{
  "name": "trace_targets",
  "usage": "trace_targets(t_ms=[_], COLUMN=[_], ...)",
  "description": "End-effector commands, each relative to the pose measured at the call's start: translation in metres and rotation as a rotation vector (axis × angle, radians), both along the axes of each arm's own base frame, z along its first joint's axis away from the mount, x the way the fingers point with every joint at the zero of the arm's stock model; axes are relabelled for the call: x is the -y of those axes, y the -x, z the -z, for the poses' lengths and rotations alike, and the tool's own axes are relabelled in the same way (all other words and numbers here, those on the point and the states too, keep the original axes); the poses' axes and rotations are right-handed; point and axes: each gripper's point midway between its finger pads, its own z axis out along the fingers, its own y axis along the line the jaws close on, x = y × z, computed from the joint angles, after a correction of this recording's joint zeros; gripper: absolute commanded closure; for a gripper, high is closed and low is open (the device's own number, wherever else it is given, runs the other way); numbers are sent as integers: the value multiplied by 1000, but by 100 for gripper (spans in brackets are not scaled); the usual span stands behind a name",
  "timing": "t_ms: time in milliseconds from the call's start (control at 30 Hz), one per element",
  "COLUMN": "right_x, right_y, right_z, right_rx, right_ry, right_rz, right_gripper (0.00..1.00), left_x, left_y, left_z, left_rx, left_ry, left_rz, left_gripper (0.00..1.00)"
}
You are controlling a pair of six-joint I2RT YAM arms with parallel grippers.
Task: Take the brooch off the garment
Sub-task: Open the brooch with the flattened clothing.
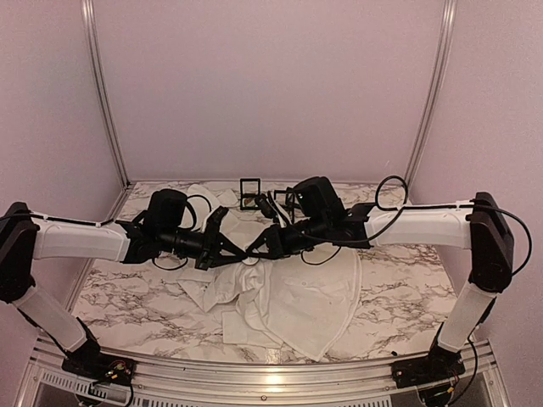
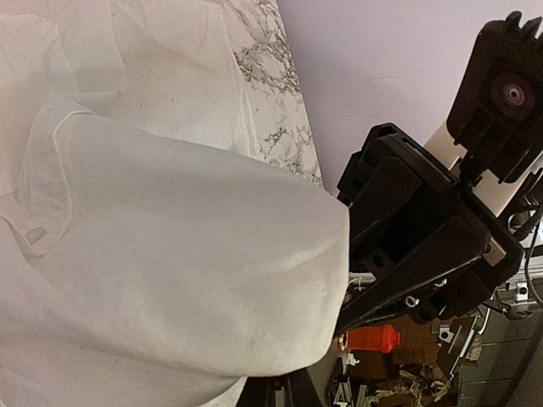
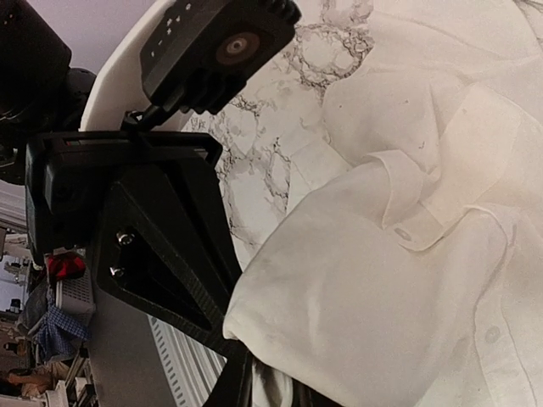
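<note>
crumpled white thin-cloth shirt (image 1: 314,297) lies centre frame, long axis upper left to lower right; left gripper (image 1: 237,252) and right gripper (image 1: 265,246) clench its raised fold.

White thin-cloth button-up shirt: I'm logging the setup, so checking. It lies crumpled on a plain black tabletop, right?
Not quite. The white thin-cloth button-up shirt does lie crumpled, but the tabletop is white and marble-patterned with grey veins, not plain black; the top external view shows it.

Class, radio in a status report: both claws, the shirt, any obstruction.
Left claw shut on shirt. Right claw shut on shirt, cloth bunched between them. Brooch not in sight; folds may hide it.
</note>
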Motion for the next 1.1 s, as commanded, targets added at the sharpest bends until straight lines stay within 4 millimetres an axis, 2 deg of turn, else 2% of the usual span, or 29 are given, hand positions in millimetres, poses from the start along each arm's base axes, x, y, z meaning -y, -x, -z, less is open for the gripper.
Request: trace_targets(t_ms=[0, 133, 533, 733, 867, 1067], right_x=[-22, -21, -19, -21, -21, -20], right_y=[23, 24, 25, 27, 28, 26], right_z=[-6, -7, -11, -14, -16, -18], right_rx=[28, 35, 64, 60, 54, 51], right_ry=[-22, -20, -22, -35, -44, -47], right_rz=[-87, -88, -103, -113, -119, -104], right_gripper=[90, 91, 98, 98, 93, 82], left_x=[14, 12, 1, -2, -6, -20], left_y=[-8, -5, -4, -4, -5, -7], left_z=[-81, -81, -61, -55, -47, -24], left_rx=[192, 194, 178, 214, 260, 272], left_ry=[208, 210, 141, 85, -3, -171], left_rz=[-1, 18, 62, 79, 94, 97], left_gripper=[100, 100, 100, 100, 100, 100])
